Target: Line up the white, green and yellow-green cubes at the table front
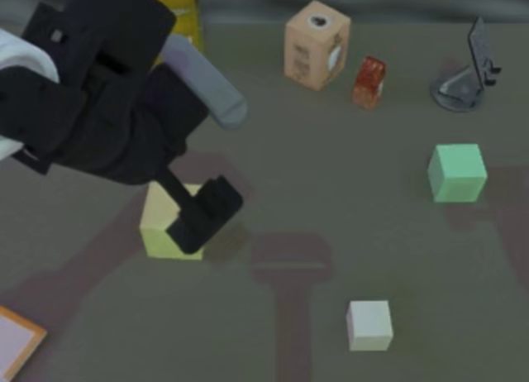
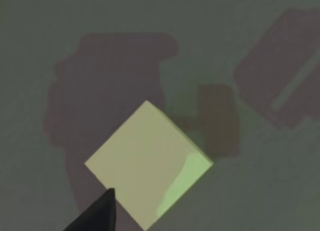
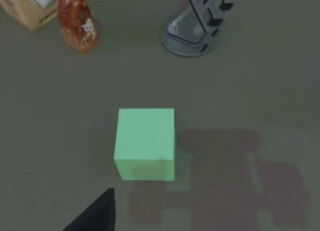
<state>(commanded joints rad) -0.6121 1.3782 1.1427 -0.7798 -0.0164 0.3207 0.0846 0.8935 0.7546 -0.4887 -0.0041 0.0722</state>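
The left claw [image 1: 198,217] hangs right over the yellow-green cube [image 1: 165,225], towards the bench's [image 1: 273,349] left side, and that looks like a lineup for a pick: from above, the dark fingers cover the cube's right half. Whether they are spread or already pinching, I cannot tell; in the left wrist view only one dark fingertip [image 2: 97,213] shows, at the cube's [image 2: 145,163] near corner, and the cube sits turned diamond-wise to the camera.

None of the three is in a row yet, I'd say. The white cube [image 1: 369,325] sits closest to the front edge, right of centre. The green cube [image 1: 456,173] lies well apart, by the right edge, with the right wrist camera looking straight down on it [image 3: 145,143]; the right claw itself is out of the overhead shot, its state unreadable.

Along the back edge stand a tan carton [image 1: 316,45], a red packet [image 1: 369,82] just beside it, and a grey stand [image 1: 464,76].
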